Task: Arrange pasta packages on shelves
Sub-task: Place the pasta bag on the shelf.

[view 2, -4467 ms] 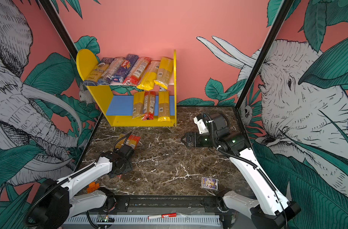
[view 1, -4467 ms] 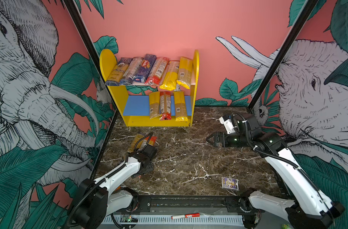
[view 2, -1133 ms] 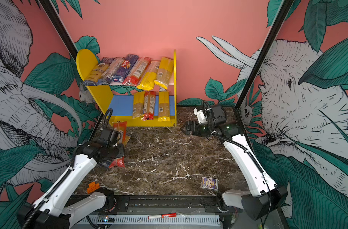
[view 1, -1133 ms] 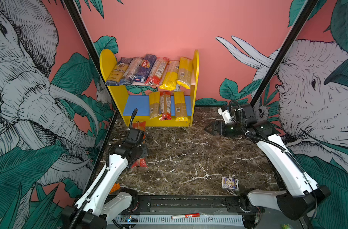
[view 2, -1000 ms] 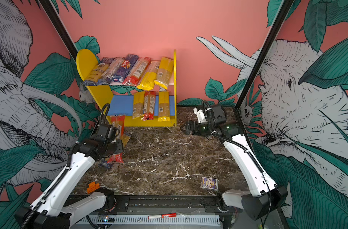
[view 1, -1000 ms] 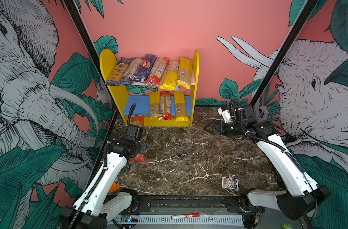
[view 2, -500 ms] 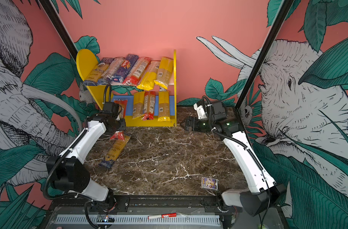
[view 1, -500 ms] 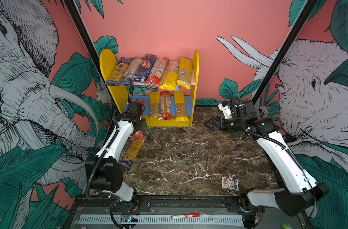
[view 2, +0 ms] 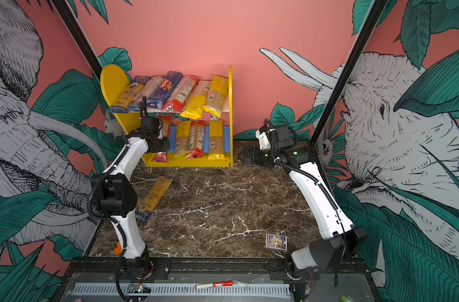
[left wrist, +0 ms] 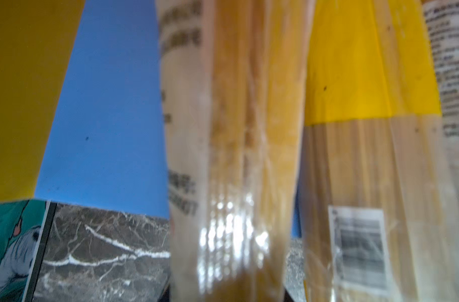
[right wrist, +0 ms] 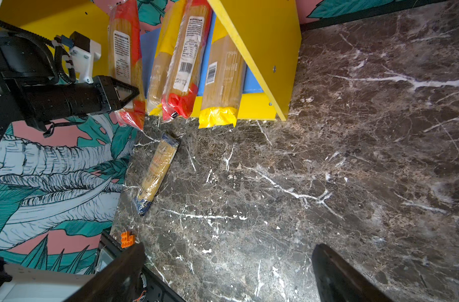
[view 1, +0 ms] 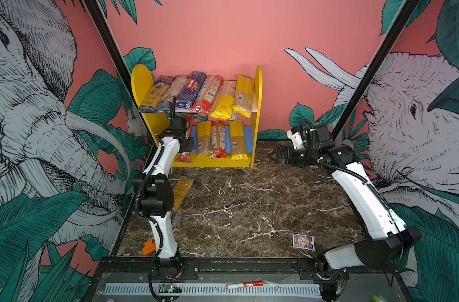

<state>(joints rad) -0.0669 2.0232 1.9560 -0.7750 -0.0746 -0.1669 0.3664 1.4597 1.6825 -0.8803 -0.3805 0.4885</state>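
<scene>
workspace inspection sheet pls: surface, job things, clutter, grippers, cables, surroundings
surface: marble table, no spills seen
job's things: shelf holds six top packets and three lower packets; loose packet lies on the table
clutter: card box, orange block on the table; marker past its front edge
grippers: left gripper shut on a red-ended packet at the shelf's lower level; right gripper open, empty, beside the shelf
cables: black cables run along both arms, no snag seen
surroundings: mural walls, black posts

Dark marble tabletop (view 1: 249,204) with yellow shelves (view 1: 258,86), one loose pasta package (view 1: 182,188), card box (view 1: 303,241), orange block (view 1: 148,246)
</scene>
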